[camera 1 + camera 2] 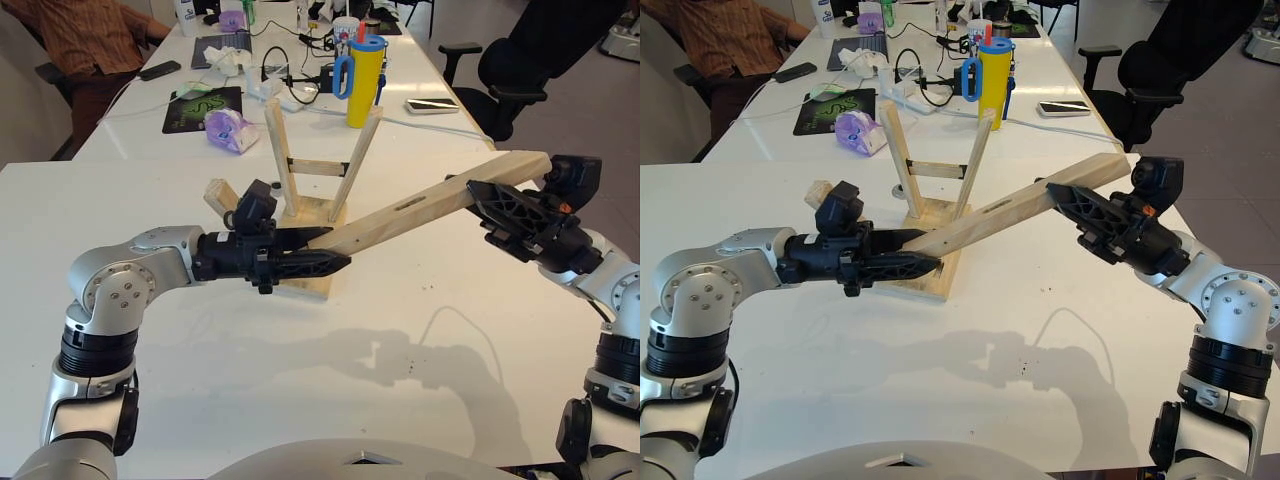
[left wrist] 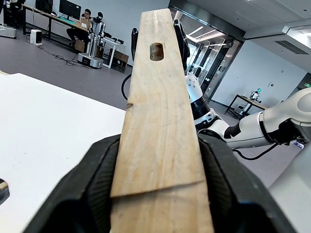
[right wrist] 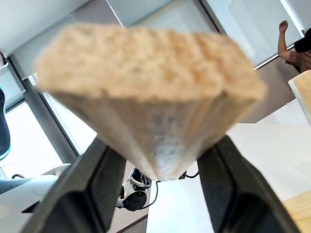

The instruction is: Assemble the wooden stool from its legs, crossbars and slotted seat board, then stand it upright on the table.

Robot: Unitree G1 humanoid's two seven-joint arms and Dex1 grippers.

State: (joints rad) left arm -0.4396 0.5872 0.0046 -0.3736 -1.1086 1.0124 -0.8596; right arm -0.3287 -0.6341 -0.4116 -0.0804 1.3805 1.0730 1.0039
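Observation:
The seat board [image 1: 316, 285] lies flat on the white table with two legs [image 1: 281, 150] standing up from it, joined by a crossbar [image 1: 318, 166]. A long slotted wooden leg [image 1: 420, 208] slants up to the right in the air above the board. My left gripper [image 1: 335, 262] is shut on its lower end high above the board; the left wrist view shows the leg [image 2: 160, 111] between the fingers [image 2: 95, 189]. My right gripper [image 1: 485, 197] is shut on the raised upper end, whose end face [image 3: 150, 87] sits between its fingers [image 3: 99, 187].
Another wooden leg slants up from the board behind my left wrist. On the far table stand a yellow bottle [image 1: 365, 82], a purple wrapped object [image 1: 230, 130], a phone [image 1: 432, 105] and cables. An office chair [image 1: 500, 85] is at the back right.

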